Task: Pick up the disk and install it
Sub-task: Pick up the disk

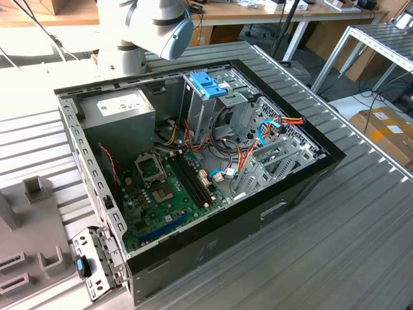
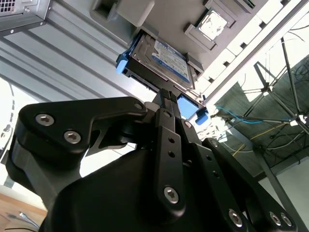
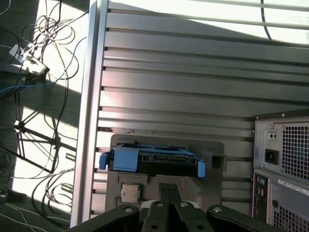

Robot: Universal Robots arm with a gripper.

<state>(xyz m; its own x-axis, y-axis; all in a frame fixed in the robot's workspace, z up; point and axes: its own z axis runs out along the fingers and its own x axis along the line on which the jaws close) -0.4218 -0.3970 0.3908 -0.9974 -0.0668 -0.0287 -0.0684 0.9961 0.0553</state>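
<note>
second wrist view: tool closed (nothing in its grip), tips well above the blue-railed disk

Ribbed metal table, wood desks behind (sunlit floor w/ cables).

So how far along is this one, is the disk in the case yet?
Nothing looks done: the disk lies in its grey holder on the slatted table, outside the open computer case. In hand: the gripper sits well above the disk; it holds nothing. Left: the pickup and the install, so all of it.
</note>
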